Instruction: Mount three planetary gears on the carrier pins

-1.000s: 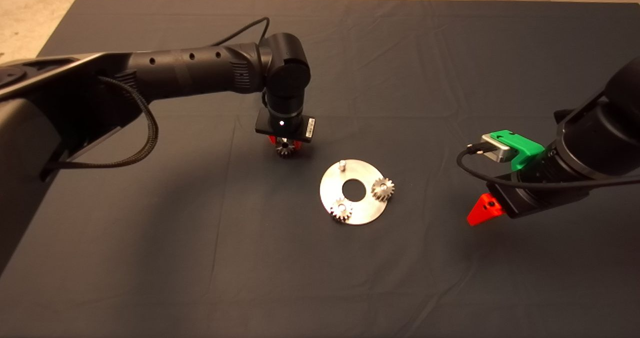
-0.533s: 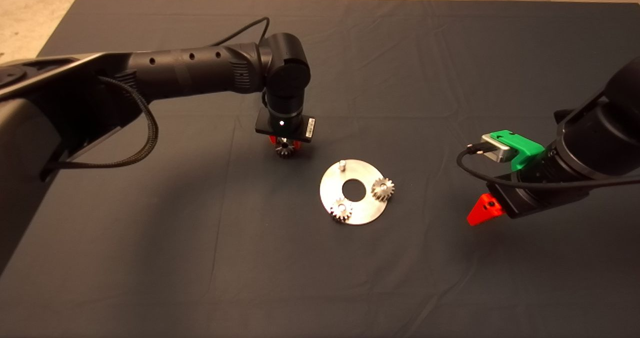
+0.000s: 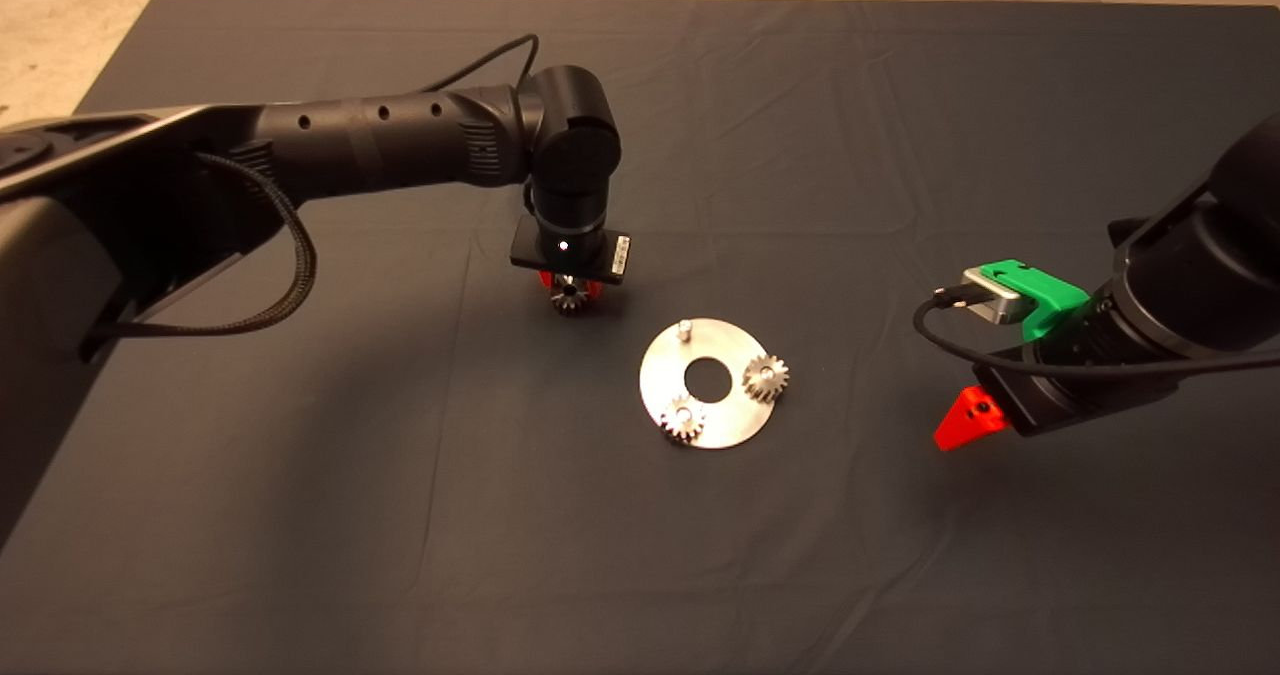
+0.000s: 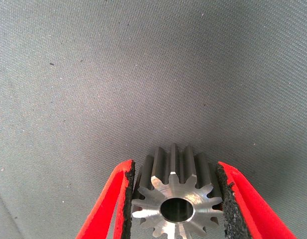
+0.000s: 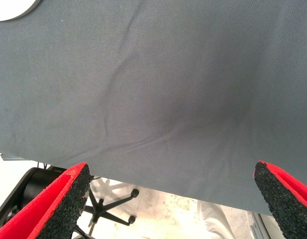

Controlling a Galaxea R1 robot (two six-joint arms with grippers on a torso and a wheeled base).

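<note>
left claw [image 4: 175, 199]: pads clamped on third gear [image 4: 176, 204], seemingly just above table [image 3: 300, 515] | disc [image 3: 712, 383] beside it: two gears seated, one pin [image 3: 685, 331] bare | right claw [image 5: 173, 204]: wide apart, empty

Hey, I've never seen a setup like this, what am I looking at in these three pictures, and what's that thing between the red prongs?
This is a two-armed robot working over a dark mat. The wide picture is taken from a camera above; the other two come from cameras on each wrist.

On the mat lies a shiny metal disc with three upright pins. Two gears already sit on pins; the third pin is bare.

The left gripper is left of the disc, and its red fingers are shut on the third gear; its wrist picture shows that up close.

The right gripper waits open to the right of the disc, holding nothing.
</note>
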